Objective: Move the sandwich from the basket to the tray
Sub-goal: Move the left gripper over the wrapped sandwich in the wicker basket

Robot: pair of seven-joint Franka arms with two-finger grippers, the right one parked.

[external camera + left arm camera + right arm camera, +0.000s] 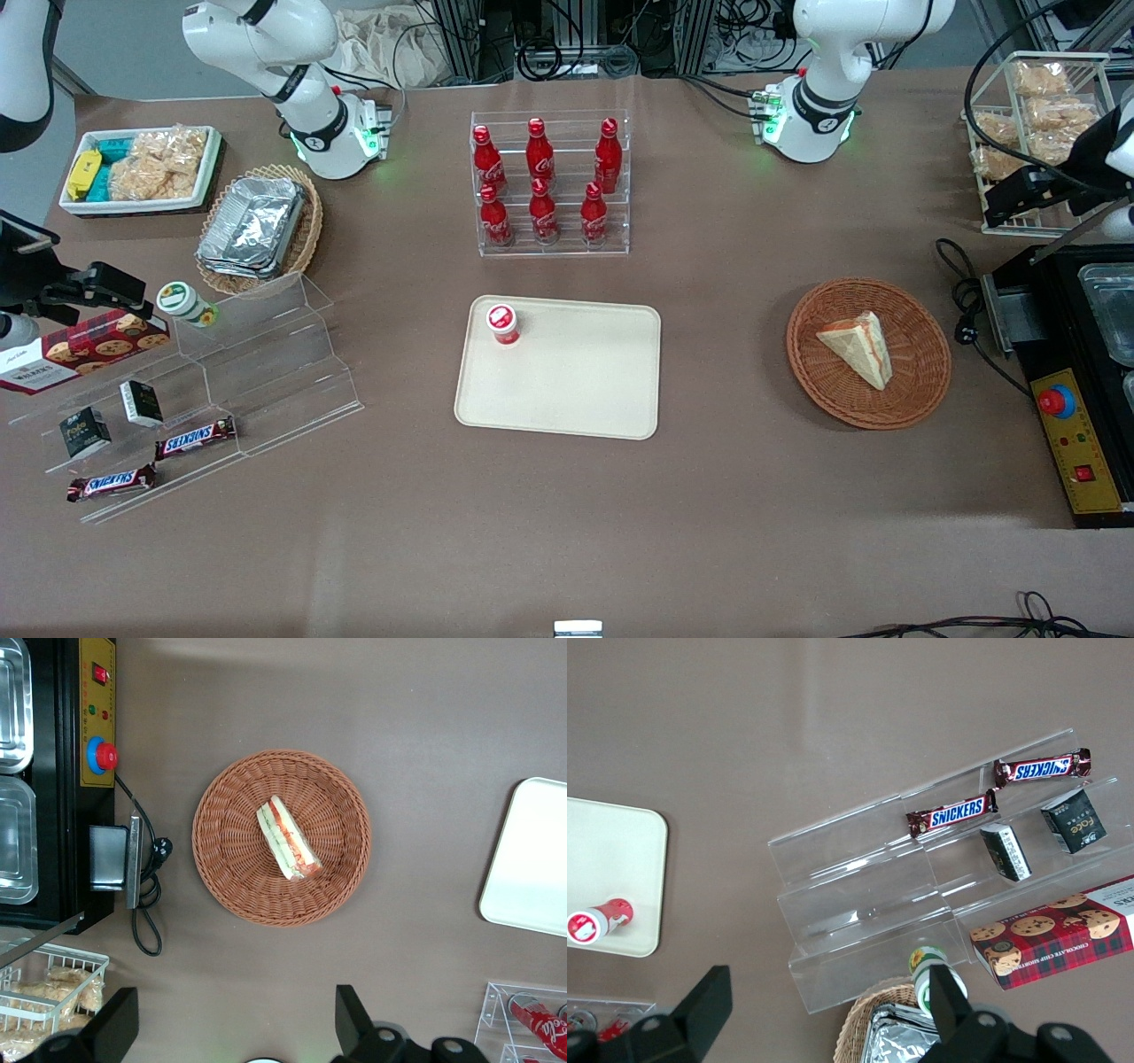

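The sandwich [858,347] is a pale bread wedge with red and green filling. It lies in the round reddish-brown basket [815,390]. Both also show in the left wrist view, the sandwich [288,840] in the basket [221,868]. The cream tray [576,381] lies flat at the table's middle, and a corner shows in the left wrist view [532,859]. My left gripper [1010,199] hangs high, farther from the front camera than the basket, toward the working arm's end. In the left wrist view it [235,1028] is open and empty, its fingers [350,1014] wide apart.
A red-capped cup [502,322] stands on the tray's corner. A rack of red bottles [549,182] stands farther back. A black appliance [1081,372] with its cable [961,292] lies beside the basket. A wire rack of snack bags [1036,115] stands near my gripper.
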